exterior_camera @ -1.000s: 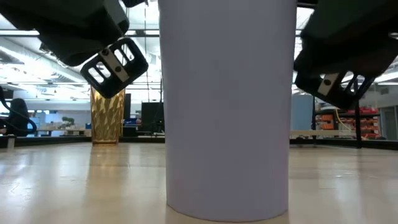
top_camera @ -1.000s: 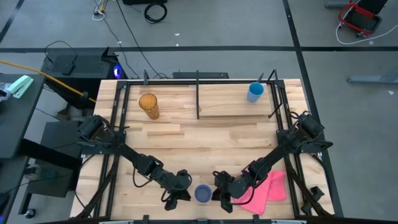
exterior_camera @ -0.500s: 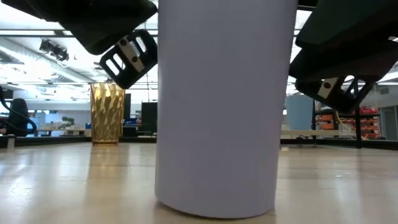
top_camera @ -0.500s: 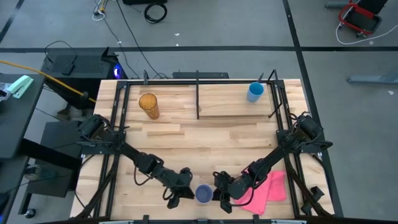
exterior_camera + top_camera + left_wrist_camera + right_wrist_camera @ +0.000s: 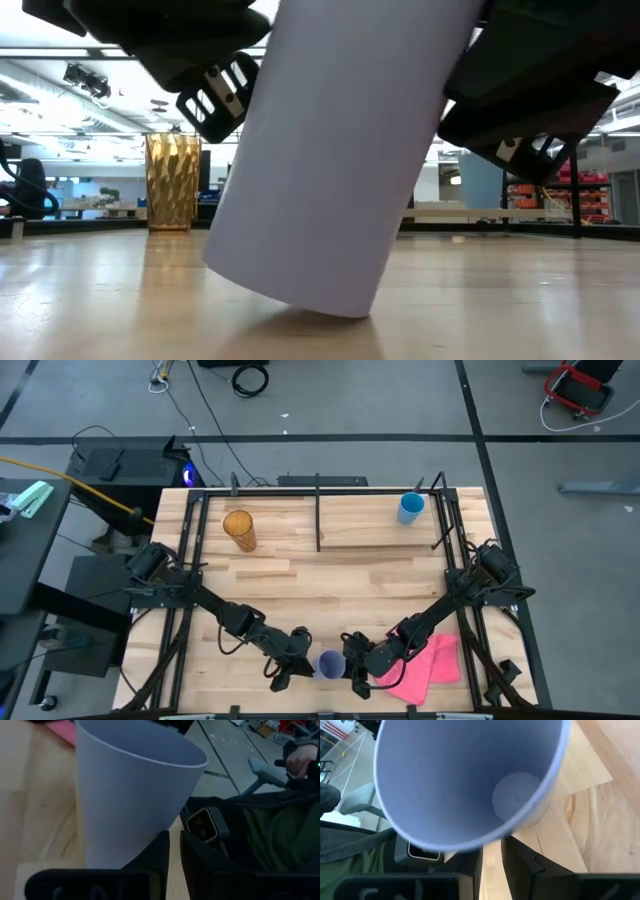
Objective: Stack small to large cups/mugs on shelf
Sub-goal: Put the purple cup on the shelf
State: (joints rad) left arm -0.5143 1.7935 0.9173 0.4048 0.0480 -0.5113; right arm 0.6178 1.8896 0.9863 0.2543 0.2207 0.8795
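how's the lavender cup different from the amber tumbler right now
The lavender cup is smooth, opaque and tilted slightly to one side at the table's near edge, between both grippers. The amber tumbler is ribbed, translucent and stands upright at the far left, with no gripper near it. Both are handleless.

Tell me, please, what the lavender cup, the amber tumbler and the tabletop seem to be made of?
The lavender cup looks like opaque matte plastic: thin wall, even colour, no glare. The amber tumbler looks like translucent plastic, possibly glass: faceted ribs let light glow through. The tabletop looks like pale butcher-block wood with a light sheen: joined strips and visible grain.
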